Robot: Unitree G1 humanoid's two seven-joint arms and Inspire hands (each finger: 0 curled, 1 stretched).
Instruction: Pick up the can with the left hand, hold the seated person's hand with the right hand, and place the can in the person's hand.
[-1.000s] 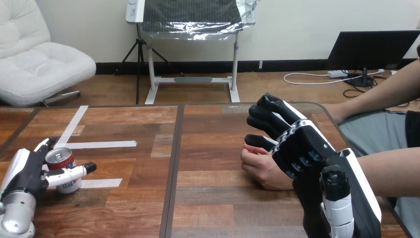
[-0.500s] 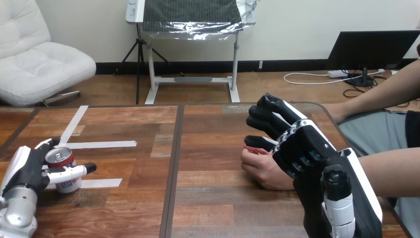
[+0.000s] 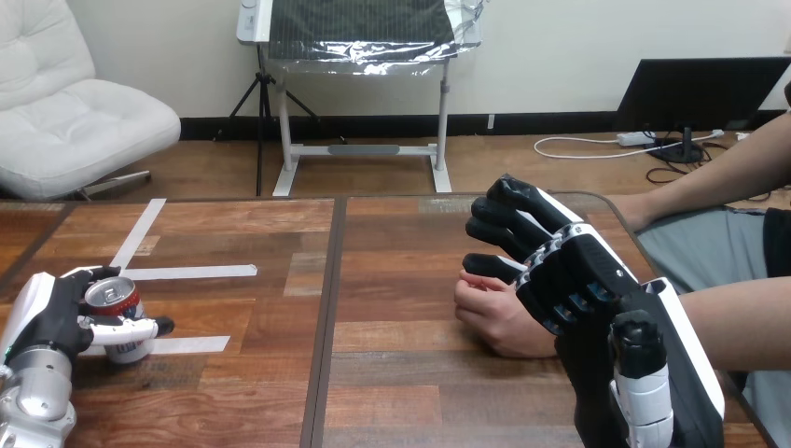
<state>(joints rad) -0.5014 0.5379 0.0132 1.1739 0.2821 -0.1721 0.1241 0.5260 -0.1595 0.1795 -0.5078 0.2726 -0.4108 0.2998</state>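
A red and white can (image 3: 118,315) stands upright on the wooden table (image 3: 392,373) at the left, beside strips of white tape. My left hand (image 3: 56,315) is wrapped round it, fingers behind the can and thumb across its front. At the right, the person's hand (image 3: 499,317) rests on the table in a loose fist. My right hand (image 3: 560,271) lies over the back of it, with its fingers mostly open above the fist.
White tape strips (image 3: 187,273) mark the table near the can. A dark seam (image 3: 326,317) runs down the table's middle. The person's forearm (image 3: 737,327) comes in from the right edge.
My left hand has closed tighter on the can. The right hand and the person's hand have stayed put.
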